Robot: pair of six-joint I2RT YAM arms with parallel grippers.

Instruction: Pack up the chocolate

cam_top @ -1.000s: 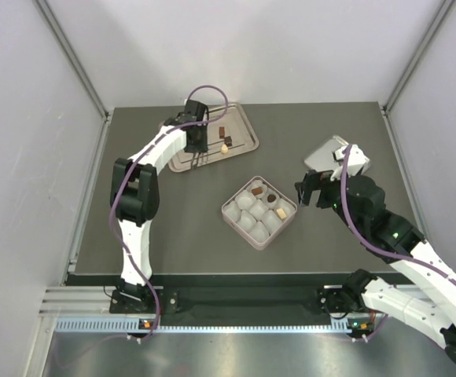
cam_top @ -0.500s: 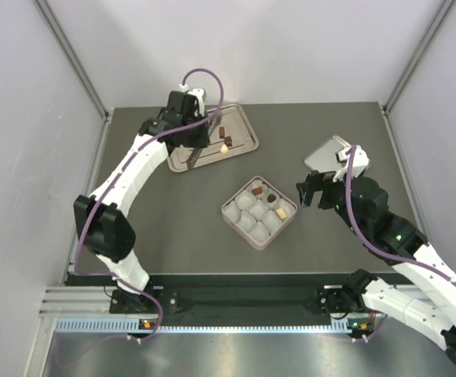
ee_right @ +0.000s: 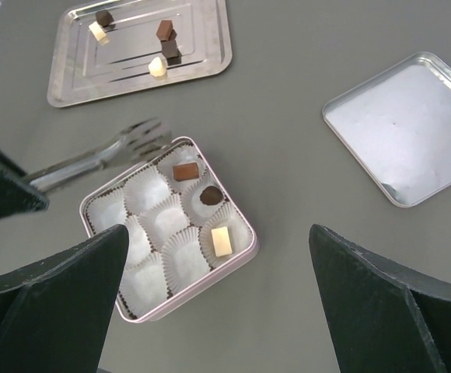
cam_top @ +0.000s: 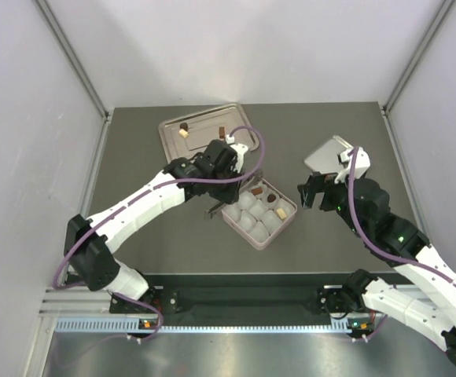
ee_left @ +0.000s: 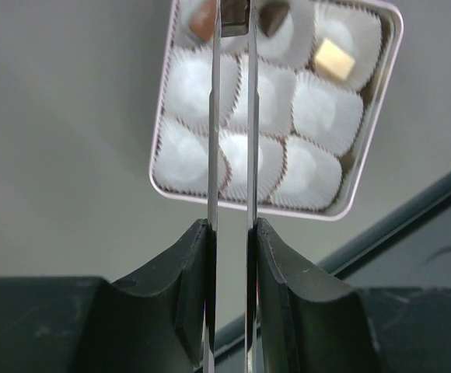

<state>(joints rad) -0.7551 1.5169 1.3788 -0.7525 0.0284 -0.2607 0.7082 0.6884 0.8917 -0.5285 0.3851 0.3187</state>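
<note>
The pink box (cam_top: 229, 214) holds paper cups with three chocolates: brown (ee_right: 185, 171), dark (ee_right: 210, 194) and cream (ee_right: 222, 241). Several more chocolates (ee_right: 164, 29) lie on the silver tray (cam_top: 169, 140). My left gripper (ee_left: 232, 233), also in the top view (cam_top: 236, 174), is shut on metal tongs (ee_left: 212, 140). The tong tips hover over the box's far corner. A dark shape shows between the tips; I cannot tell what it is. My right gripper (ee_right: 225, 311) (cam_top: 310, 192) is open and empty, right of the box.
A silver square lid (cam_top: 326, 153) lies at the right, behind my right gripper. The tray sits at the back left. Grey walls close in the table on three sides.
My left arm has swung from the tray at the back to the box, carrying the tongs. The right arm has barely moved.
</note>
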